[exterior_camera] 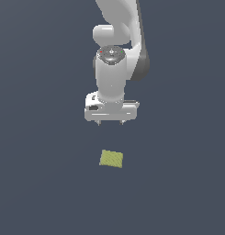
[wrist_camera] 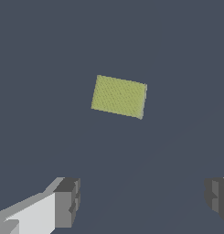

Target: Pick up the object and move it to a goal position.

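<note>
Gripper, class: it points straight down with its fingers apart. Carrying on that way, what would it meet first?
Probably the bare floor. The gripper hangs open above it, and the block seems offset from that line, though depth is unclear.

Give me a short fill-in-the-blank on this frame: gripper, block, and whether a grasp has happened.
1. The block is colored ____.
2. The gripper has its jaws ____.
3. The gripper holds ____.
4. In the exterior view the block lies ____ the gripper in the picture.

Missing words: yellow-green; open; nothing; below
</note>
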